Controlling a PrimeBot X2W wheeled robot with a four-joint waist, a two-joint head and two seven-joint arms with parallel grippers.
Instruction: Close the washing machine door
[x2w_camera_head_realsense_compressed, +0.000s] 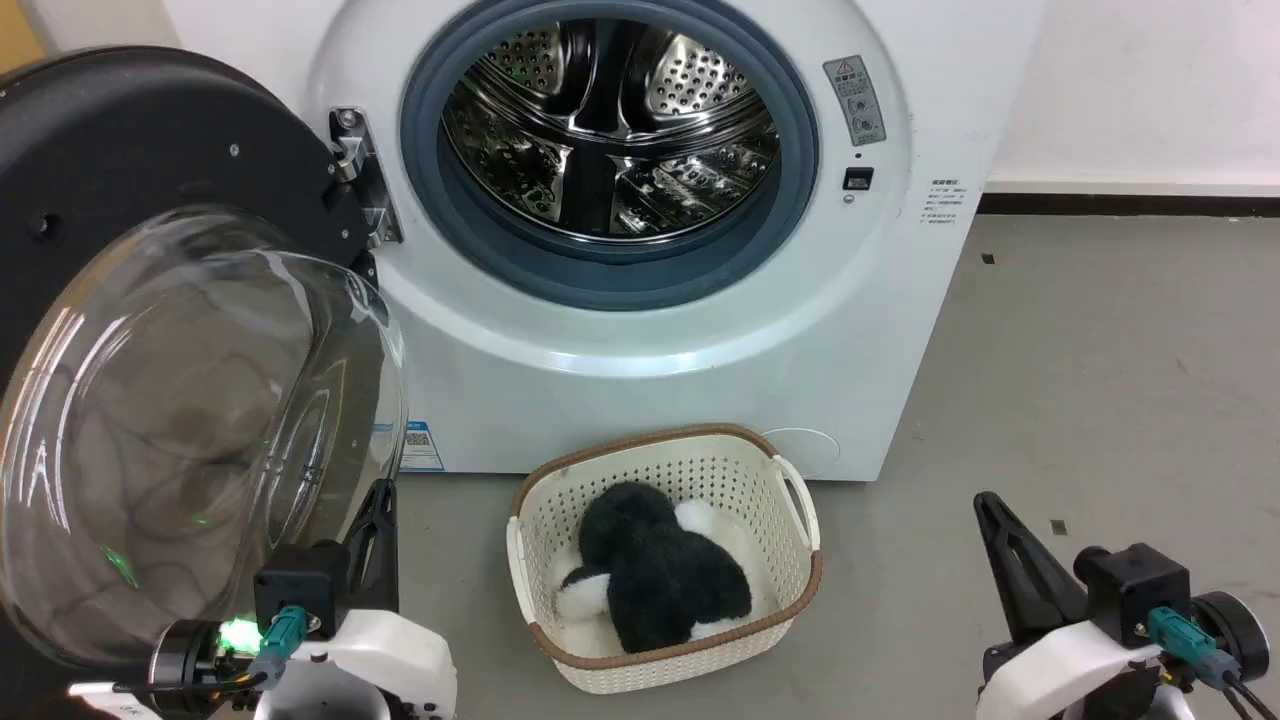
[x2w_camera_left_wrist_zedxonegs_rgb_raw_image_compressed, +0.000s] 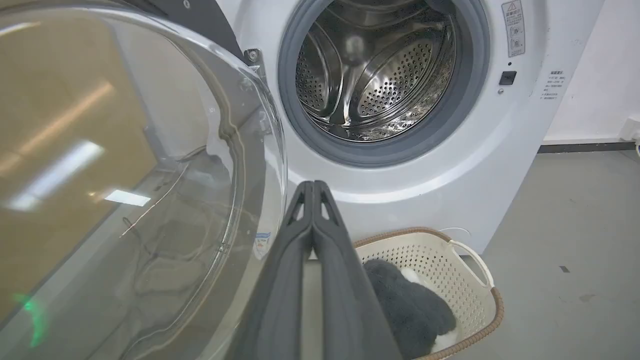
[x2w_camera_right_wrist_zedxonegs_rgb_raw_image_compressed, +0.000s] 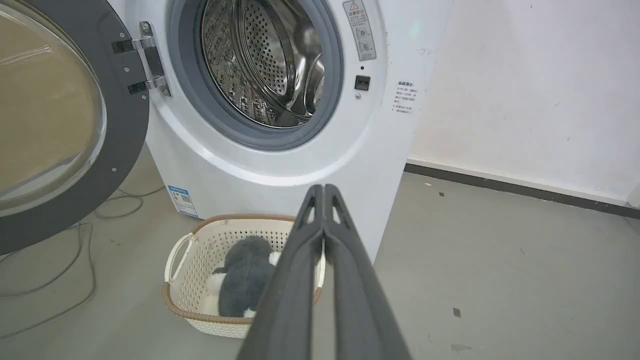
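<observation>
The washing machine (x2w_camera_head_realsense_compressed: 640, 340) is a big white front-loader, its steel drum (x2w_camera_head_realsense_compressed: 610, 120) showing bare behind the grey gasket. Its door (x2w_camera_head_realsense_compressed: 150, 160) stands swung wide open on the left hinge, black rim up and left, glass bowl (x2w_camera_head_realsense_compressed: 190, 430) bulging toward me. My left gripper (x2w_camera_head_realsense_compressed: 375, 510) is shut, fingertips together (x2w_camera_left_wrist_zedxonegs_rgb_raw_image_compressed: 312, 186), just right of the glass bowl (x2w_camera_left_wrist_zedxonegs_rgb_raw_image_compressed: 125, 200) and close to it; touching or not is unclear. My right gripper (x2w_camera_head_realsense_compressed: 990, 505) is shut too (x2w_camera_right_wrist_zedxonegs_rgb_raw_image_compressed: 324, 189), low on the right, well apart from the machine (x2w_camera_right_wrist_zedxonegs_rgb_raw_image_compressed: 280, 165) and the door (x2w_camera_right_wrist_zedxonegs_rgb_raw_image_compressed: 100, 165).
A white perforated laundry basket (x2w_camera_head_realsense_compressed: 790, 500) with a black-and-white plush toy (x2w_camera_head_realsense_compressed: 650, 570) sits on the grey floor in front of the machine, between my arms. Thin cables (x2w_camera_right_wrist_zedxonegs_rgb_raw_image_compressed: 75, 260) lie on the floor under the open door. A white wall with dark skirting runs at the right.
</observation>
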